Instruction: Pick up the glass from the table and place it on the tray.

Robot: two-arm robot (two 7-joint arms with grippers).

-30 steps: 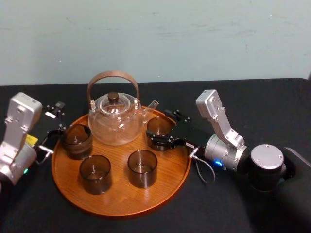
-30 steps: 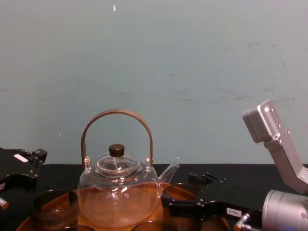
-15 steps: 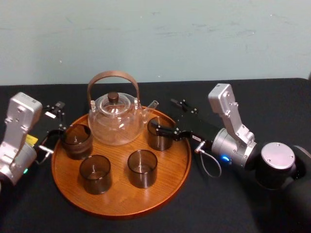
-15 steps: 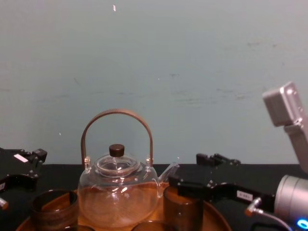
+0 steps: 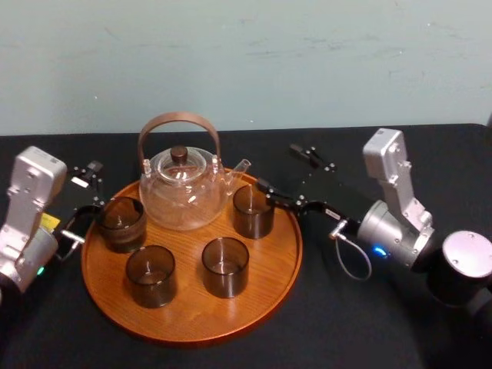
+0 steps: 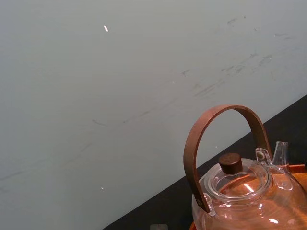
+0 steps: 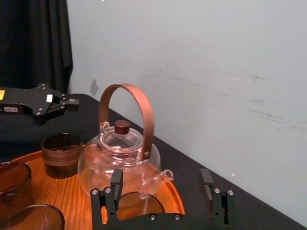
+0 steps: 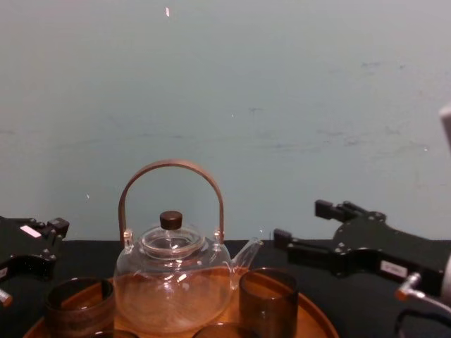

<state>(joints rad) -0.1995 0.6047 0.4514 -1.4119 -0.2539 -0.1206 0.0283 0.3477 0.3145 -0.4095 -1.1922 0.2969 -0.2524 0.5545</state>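
Right gripper [image 5: 278,167] on the head view: jaws spread wide, nothing in them, hanging off to the spout side of the teapot [image 5: 183,188], just outside the rim of the tray [image 5: 192,307]. The glass [image 5: 253,211] stands upright on the tray, right under the teapot's spout and clear of both fingers. That reads as a finished placement, with the wide spread there to keep the fingers off the glass wall. Three other glasses [image 5: 225,266] sit in front of the teapot. The left gripper [image 5: 94,187] is parked on the teapot's far side, fingers shut and empty, out of the working lane.

Chest view now: the right gripper [image 8: 299,224] is level with the teapot's lid and above the glass [image 8: 268,303], with a gap between them.

Left wrist view: the teapot [image 6: 240,191] and its brown hoop handle against the wall.

Right wrist view: looking between the spread fingers [image 7: 116,184], the glass rim sits low, just before the teapot. Nothing looks left to do here but clear the arm.
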